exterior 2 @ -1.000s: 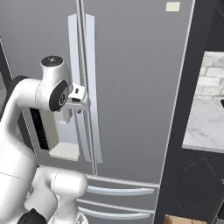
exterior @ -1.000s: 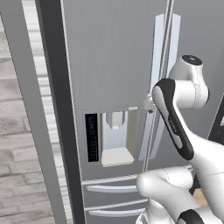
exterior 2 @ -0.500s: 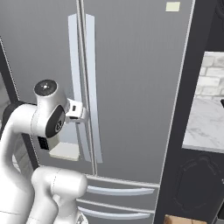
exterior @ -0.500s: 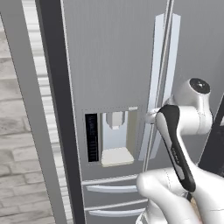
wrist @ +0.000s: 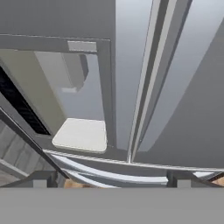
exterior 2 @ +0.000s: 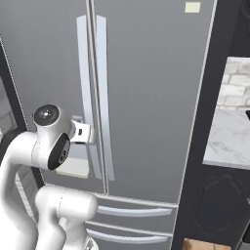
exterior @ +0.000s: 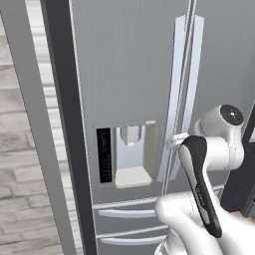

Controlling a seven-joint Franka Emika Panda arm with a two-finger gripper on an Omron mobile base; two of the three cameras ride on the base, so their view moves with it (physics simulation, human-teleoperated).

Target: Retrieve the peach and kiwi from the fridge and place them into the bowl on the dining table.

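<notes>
The grey fridge stands shut, so the peach and kiwi are hidden. My gripper is open and holds nothing. It hangs in the air well in front of the lower part of the two long vertical handles, beside the centre seam. In the hand view the fingertips stand far apart, and my gripper faces the door seam and the water dispenser. The bowl and the dining table are out of view.
Two drawer fronts with curved handles run below the doors. A dark cabinet and a white marble counter top lie right of the fridge. Left of it is a dark post and a brick wall.
The hand has moved down in front of the handles and the arm's elbow has dropped lower. The fridge doors stay shut, and the jaws stay wide.
</notes>
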